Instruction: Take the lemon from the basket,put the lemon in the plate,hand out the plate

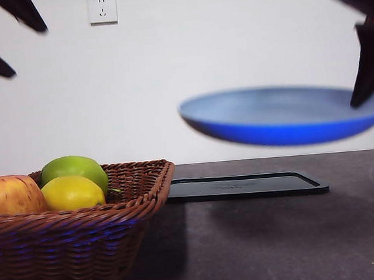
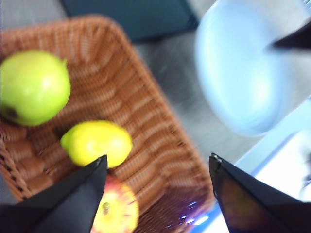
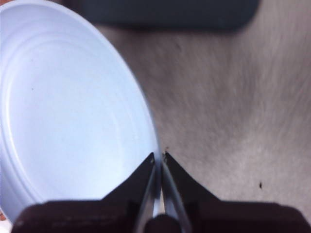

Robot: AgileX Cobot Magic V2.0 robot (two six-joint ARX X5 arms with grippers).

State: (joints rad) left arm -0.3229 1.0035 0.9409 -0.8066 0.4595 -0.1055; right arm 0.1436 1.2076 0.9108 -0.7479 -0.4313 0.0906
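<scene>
White wall with a socket (image 1: 102, 8) backs a dark grey tabletop (image 1: 279, 236), where a flat black tray (image 1: 246, 186) lies at the centre. At about 8 o'clock in the front view stands the basket (image 1: 79, 252), a brown wicker one holding three fruits: the lemon (image 1: 72, 192) in the middle, a green apple (image 1: 72, 168) just behind it and a red-yellow apple (image 1: 10, 196) touching its side. So the lemon is not yet taken out.

At about 3 o'clock the plate (image 1: 282, 116), blue-grey and empty, hangs in the air well above the tray, slightly tilted. The right gripper (image 3: 159, 160) pinches its rim, jaws pressed together on the thin edge, as the right wrist view shows plainly. Holding it by the rim keeps the dish's floor free to receive fruit, and holding it aloft near the basket likely shortens the lemon's trip.

The left gripper (image 2: 155, 167) hovers above the basket with its jaws spread wide and nothing between them. In its wrist view the lemon (image 2: 97, 142) lies just beyond one jaw tip, suggesting it is lining up to descend. My judgement: the pick comes next, and the snug neighbouring apples may crowd the jaws.
</scene>
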